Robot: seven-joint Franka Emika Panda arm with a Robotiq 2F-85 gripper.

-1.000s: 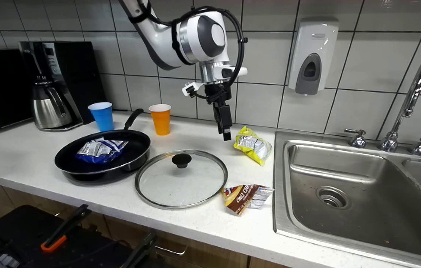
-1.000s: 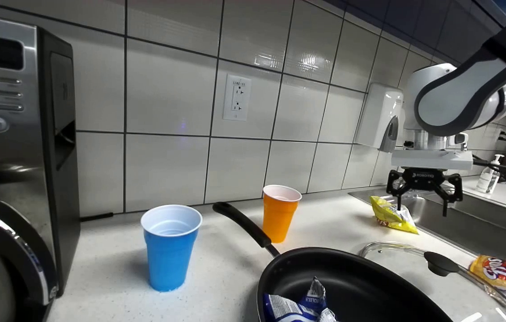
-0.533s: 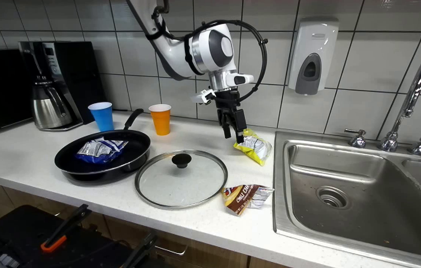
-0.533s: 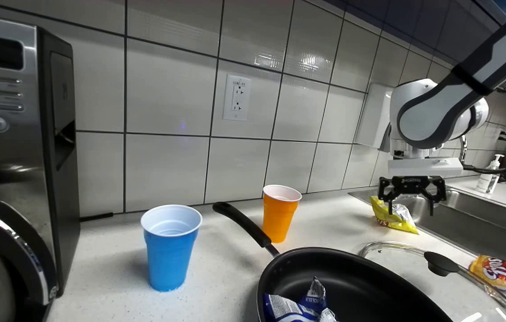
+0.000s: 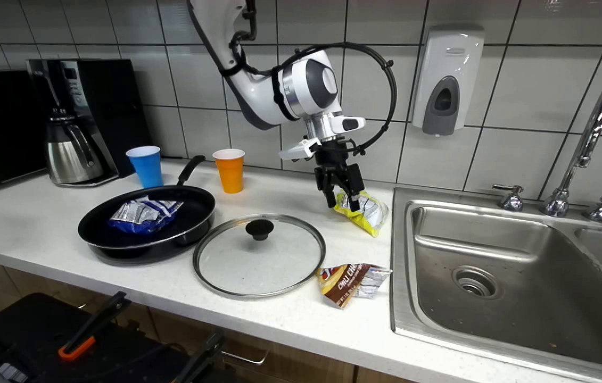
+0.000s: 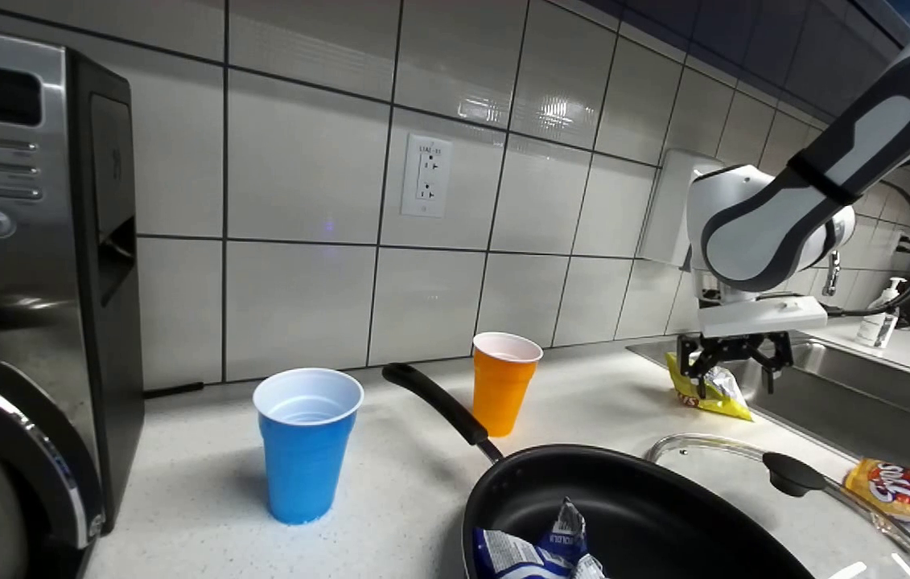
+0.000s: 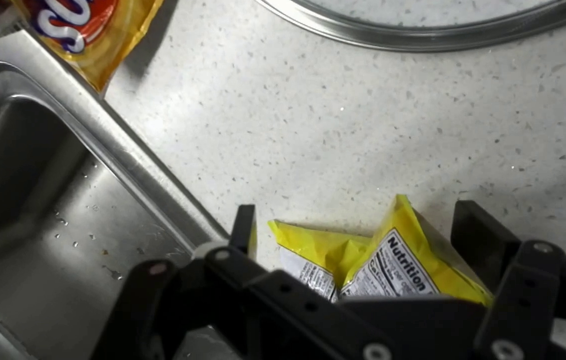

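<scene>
Sink [image 5: 402, 276] lies at 4 o'clock from the yellow bag [image 5: 373, 214], which rests on the counter [image 5: 24, 215] in an exterior view; brown bag [image 5: 347, 284] at 6, glass lid [image 5: 274, 268] at 8, black pan [image 5: 197, 205] holding a blue bag [image 5: 143, 215] at 9, orange cup [image 5: 230, 173] between 9 and 10. In the wrist view the gripper [image 7: 355, 220] has its jaws spread wide, the yellow bag between the fingers [image 7: 483, 245]; contact cannot be told. The sink rim [image 7: 137, 160] shows at 10 o'clock, just past one finger, and the gripper itself hides the yellow bag's 6 o'clock part. A second ago the gripper stood higher, clear of the yellow bag at 10 o'clock; now it has come down, covering that side; the bags lie unmoved.
</scene>
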